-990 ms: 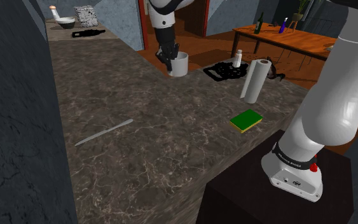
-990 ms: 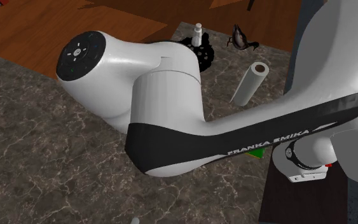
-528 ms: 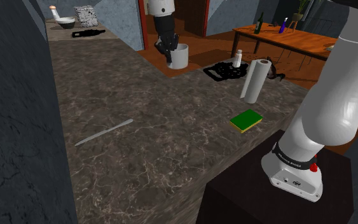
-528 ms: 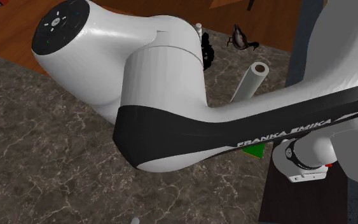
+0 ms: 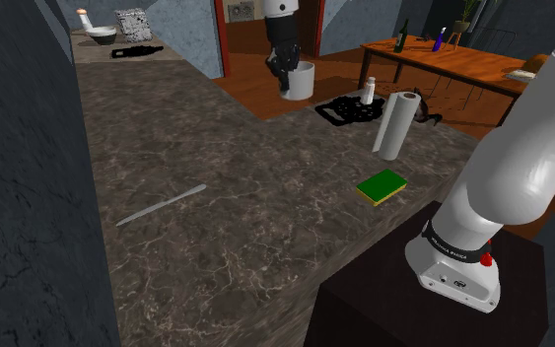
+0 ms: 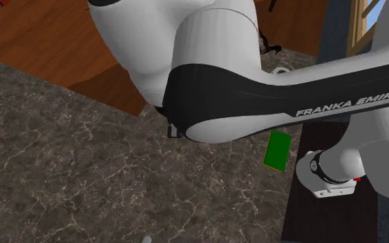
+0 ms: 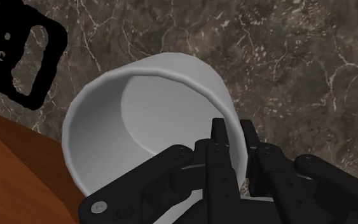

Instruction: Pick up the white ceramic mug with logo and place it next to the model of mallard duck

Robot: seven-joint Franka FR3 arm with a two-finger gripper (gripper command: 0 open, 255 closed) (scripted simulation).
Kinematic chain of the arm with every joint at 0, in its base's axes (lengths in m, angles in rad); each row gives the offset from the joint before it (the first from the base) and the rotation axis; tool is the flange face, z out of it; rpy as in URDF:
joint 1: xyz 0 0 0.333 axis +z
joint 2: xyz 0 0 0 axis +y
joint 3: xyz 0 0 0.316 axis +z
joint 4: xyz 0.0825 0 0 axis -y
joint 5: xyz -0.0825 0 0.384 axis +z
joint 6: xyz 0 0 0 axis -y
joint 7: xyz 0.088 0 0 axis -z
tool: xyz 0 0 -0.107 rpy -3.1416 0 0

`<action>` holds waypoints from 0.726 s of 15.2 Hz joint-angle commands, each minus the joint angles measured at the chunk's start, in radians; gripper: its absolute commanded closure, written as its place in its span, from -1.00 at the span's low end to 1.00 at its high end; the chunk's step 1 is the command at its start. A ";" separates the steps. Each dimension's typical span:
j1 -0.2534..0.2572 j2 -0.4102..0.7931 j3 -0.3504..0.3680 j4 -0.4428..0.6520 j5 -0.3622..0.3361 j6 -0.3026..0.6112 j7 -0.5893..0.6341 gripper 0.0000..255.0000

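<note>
One grey stick [image 5: 162, 206] lies on the counter [image 5: 265, 237]. Next, my jaws grip the wall of the one white mug [image 5: 301, 83], held in the air near the counter's far edge. Then come one green sponge [image 5: 382, 185], one paper roll [image 5: 394, 125], one duck model [image 5: 426, 109].

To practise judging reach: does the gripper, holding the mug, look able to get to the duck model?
Probably yes. The gripper, shut on the white mug, hangs clear of the counter and could pass over the bottle; the upright paper towel roll beside the duck model crowds the approach.
</note>
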 commanded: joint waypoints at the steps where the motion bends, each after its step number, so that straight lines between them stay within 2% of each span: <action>1: -0.018 -0.055 -0.019 -0.063 -0.004 0.011 -0.036 1.00; 11: -0.110 -0.270 -0.139 -0.289 -0.061 0.038 -0.228 1.00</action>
